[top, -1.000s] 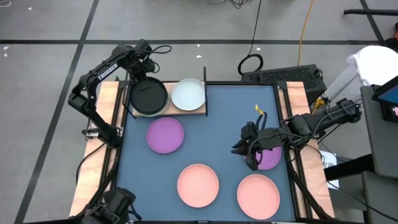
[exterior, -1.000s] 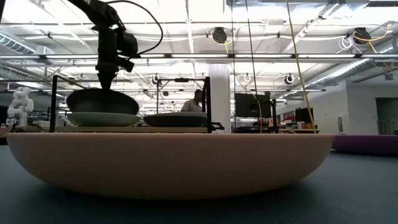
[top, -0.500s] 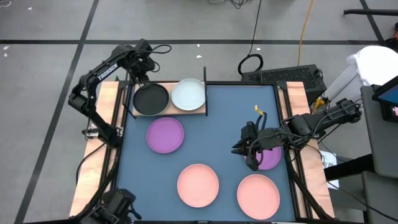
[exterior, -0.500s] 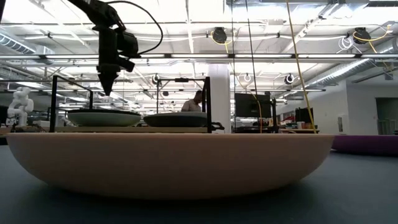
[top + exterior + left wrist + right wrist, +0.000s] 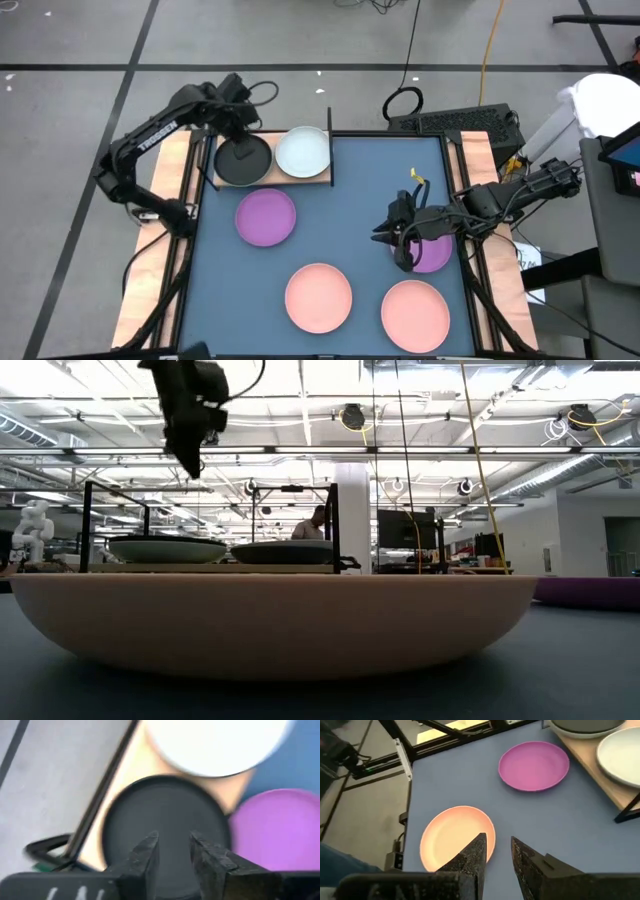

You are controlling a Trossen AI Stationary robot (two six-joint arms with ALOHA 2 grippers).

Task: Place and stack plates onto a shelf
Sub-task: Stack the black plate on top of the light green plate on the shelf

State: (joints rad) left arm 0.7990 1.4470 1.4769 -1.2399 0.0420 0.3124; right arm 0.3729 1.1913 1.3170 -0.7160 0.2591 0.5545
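With a black plate [image 5: 243, 160] and a whitish plate [image 5: 302, 152] already lying side by side on the shelf [image 5: 318, 179], the low view showing a pale plate under the black one, the job now turns to the four plates on the blue-grey mat [image 5: 350, 210]. The nearest of them to the shelf is a purple plate [image 5: 265, 217], lying flat just in front of the board, and that is the relation that matters: it sits on the mat side of the black plate, a short way below and toward the table's middle from the left gripper [image 5: 240, 112], which hangs above the shelf's back edge with its fingers a little apart and nothing between them. Round as the plate is, no axis favours one approach, so any rim will serve. The left arm looks clearly nearer to it. The right gripper [image 5: 398, 245] hovers over the inner edge of the second purple plate [image 5: 432, 252] on the mat's right side, fingers narrowly parted and empty in its wrist view. Nearer the table's front lie two salmon plates, one [image 5: 318, 296] central and one [image 5: 414, 311] to the right, both well apart from the shelf. My guess is each arm takes the purple plate on its own side.
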